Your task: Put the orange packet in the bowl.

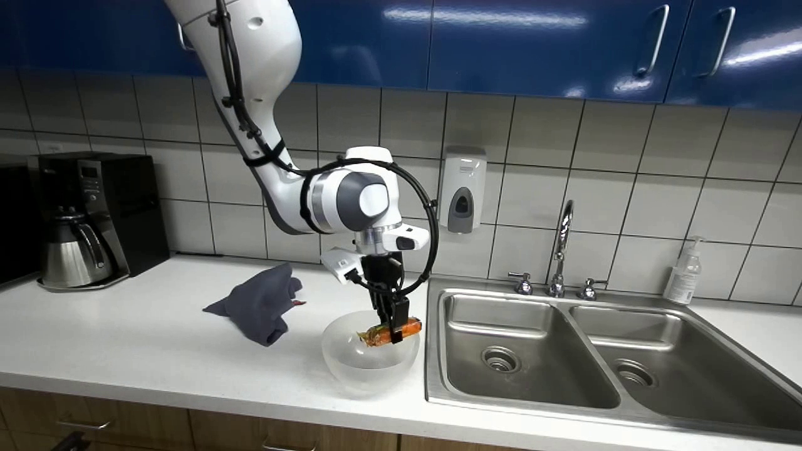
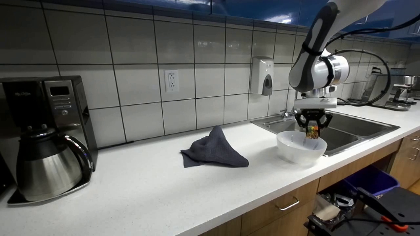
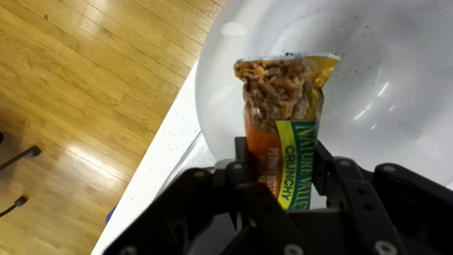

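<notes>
Gripper (image 3: pixel 281 157): fingers clamped on the packet (image 3: pixel 283 102), one to each side, gripping across its width. Wrist view shows the packet's far end free, crimped edge included; near end hidden by the gripper. "CRUNCHY" legible on the wrapper; brand name fades at its last letters, small print on the orange part partly covered by a finger.

Packet is in the grip, over the mouth of the bowl (image 2: pixel 300 155). Cannot tell whether its lower edge sits above or below the rim. In an exterior view it is seen end-on, so its length does not show there.

Bowl: whitish, upright on the counter (image 1: pixel 156 344), just beside the sink (image 1: pixel 433 351). Top and right of the bowl cut off in wrist view; gripper covers much of the sink there.

Arm (image 1: pixel 269 50): upper part out of frame in both exterior views.

Cloth (image 2: pixel 216 152): dark, crumpled, near the bowl, on the side away from the sink. Small red bit (image 1: pixel 298 303) at its edge, too little visible to identify.

Bin (image 2: pixel 370 182): below the counter, partly hidden.

Coffee maker (image 2: pixel 65 121): well apart from the bowl, left side cut off in an exterior view.

Far machine (image 2: pixel 377 87): beyond the sink, partly crossed by the arm's cable (image 2: pixel 389 75); detail poor.
</notes>
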Controlling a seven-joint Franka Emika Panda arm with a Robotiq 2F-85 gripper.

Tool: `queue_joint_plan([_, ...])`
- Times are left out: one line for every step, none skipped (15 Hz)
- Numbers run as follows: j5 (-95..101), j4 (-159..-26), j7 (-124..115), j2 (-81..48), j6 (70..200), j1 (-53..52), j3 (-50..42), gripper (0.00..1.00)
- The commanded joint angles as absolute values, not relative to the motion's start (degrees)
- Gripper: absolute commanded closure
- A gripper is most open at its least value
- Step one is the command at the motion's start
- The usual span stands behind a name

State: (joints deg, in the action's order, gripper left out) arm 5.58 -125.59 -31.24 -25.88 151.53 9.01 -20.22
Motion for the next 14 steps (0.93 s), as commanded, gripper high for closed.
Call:
queue_joint_plan([4.97,-120.51,-31.88,-30.36,149.77,6.79,-21.16,0.82])
queue_joint_plan([4.99,-119.87,-31.8,-30.94,149.69,6.34,-21.26,0.82])
queue_joint_plan([5.18,-119.54,-31.91,-31.1,149.67,5.68,-21.45,0.82])
queue_joint_plan([5.29,-119.6,-32.08,-30.97,149.71,5.03,-21.61,0.32])
queue_joint_plan([5.39,-119.56,-32.04,-30.91,149.83,4.5,-21.66,0.31])
queue_joint_plan([5.55,-119.79,-32.06,-30.66,149.91,3.85,-21.74,0.26])
queue_joint_plan([5.5,-119.89,-31.85,-30.55,149.82,3.44,-21.62,0.18])
queue_joint_plan([5.58,-120.06,-31.83,-30.45,149.85,2.92,-21.63,0.12])
queue_joint_plan([5.64,-120.29,-31.63,-30.28,149.74,2.51,-21.53,0.03])
queue_joint_plan([5.61,-120.7,-31.01,-29.78,149.3,2.26,-21.22,0.0])
queue_joint_plan([5.35,-120.99,-30.14,-29.33,148.87,2.3,-20.73,0.0])
queue_joint_plan([5.34,-121.43,-29.42,-28.74,148.31,2.24,-20.5,0.0])
queue_joint_plan([5.14,-122.02,-28.66,-27.98,147.82,2.34,-20.17,0.0])
queue_joint_plan([5.04,-122.59,-27.96,-27.12,147.21,2.49,-19.98,0.0])
